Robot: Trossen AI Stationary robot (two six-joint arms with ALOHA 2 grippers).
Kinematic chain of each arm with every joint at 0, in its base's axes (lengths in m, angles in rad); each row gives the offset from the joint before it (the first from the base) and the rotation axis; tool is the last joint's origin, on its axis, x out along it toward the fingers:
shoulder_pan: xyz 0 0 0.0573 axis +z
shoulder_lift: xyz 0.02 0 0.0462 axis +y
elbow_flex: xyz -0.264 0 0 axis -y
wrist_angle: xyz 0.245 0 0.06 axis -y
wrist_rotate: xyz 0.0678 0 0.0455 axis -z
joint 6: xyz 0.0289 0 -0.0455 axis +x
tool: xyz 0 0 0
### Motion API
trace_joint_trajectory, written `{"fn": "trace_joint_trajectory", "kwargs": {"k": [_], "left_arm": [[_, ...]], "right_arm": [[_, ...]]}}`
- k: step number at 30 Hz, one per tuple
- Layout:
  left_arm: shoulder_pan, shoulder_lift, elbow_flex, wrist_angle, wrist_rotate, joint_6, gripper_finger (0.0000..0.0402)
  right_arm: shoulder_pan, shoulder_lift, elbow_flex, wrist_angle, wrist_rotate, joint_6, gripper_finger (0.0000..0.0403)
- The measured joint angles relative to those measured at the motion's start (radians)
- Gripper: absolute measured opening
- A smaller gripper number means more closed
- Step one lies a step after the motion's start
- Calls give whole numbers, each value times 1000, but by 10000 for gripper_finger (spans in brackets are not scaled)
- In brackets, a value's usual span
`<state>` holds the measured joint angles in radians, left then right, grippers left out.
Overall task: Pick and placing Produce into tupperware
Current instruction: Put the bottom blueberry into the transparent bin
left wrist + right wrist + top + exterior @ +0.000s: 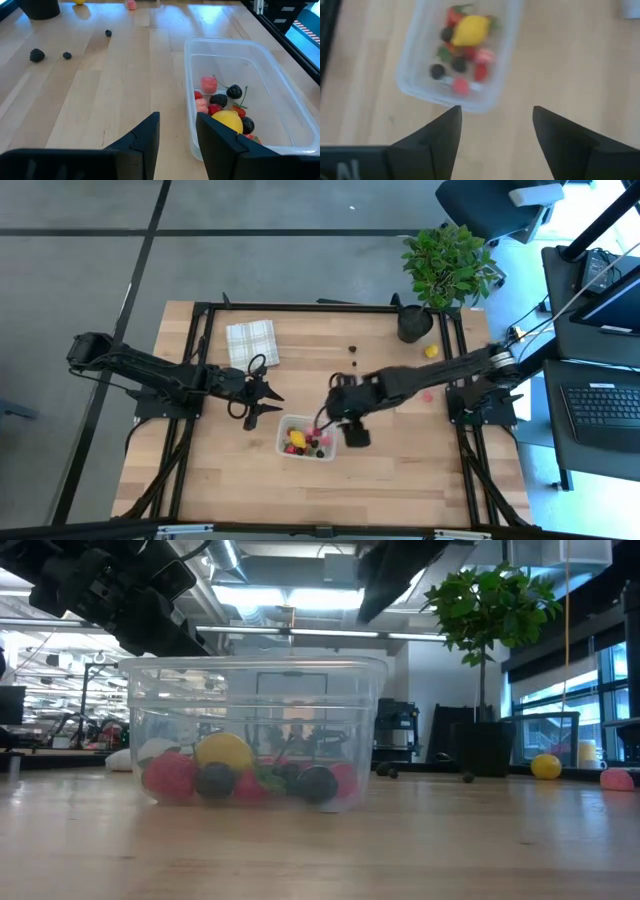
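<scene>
the tupperware (253, 730) stands nearest the front of the wooden worktop (400, 470), a clear tub with rounded corners. inside it lies the gathered produce (222, 105): a yellow lemon-like piece (224, 751), red and pink berries, and several dark balls, spread along most of the tub's length.

just beside the tub, on its right in the high view, the right pincer (495, 125) hovers above the worktop with its two dark fingers spread wide apart and nothing between them; its wrist view looks down on the tub from above. on the tub's other side, a little farther back, the left pincer (262, 401) sits near the tub's corner, its fingers (145, 137) parted by a narrow gap and holding nothing.

farther back, loose pieces lie on the bare wood, well apart from the tub: a dark bumpy berry (36, 55), two small dark balls (67, 55), a pink piece (427, 394), and a yellow lemon-like ball (431, 351) near the black pot (413, 324) of a green leafy plant (447, 262). a white-green checked folded cloth (252, 342) lies toward the far left part of the worktop.
</scene>
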<state>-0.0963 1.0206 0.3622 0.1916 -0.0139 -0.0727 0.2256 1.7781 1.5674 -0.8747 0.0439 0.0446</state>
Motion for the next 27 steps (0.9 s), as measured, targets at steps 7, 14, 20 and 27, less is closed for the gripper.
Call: {"fn": "trace_joint_trajectory", "kwargs": {"k": [7, 14, 20, 27], "left_arm": [[0, 0, 0, -1, 0, -3, 121], [0, 0, 0, 0, 0, -3, 121], [0, 0, 0, 0, 0, -3, 121], [0, 0, 0, 0, 0, -3, 121]], "right_arm": [[-33, -234, -130, -54, 112, -46, 245], [-190, -445, -424, 27, 187, 248, 245], [-339, -481, -645, 88, 219, 554, 245], [-406, -447, -802, 180, 217, 630, 246]]}}
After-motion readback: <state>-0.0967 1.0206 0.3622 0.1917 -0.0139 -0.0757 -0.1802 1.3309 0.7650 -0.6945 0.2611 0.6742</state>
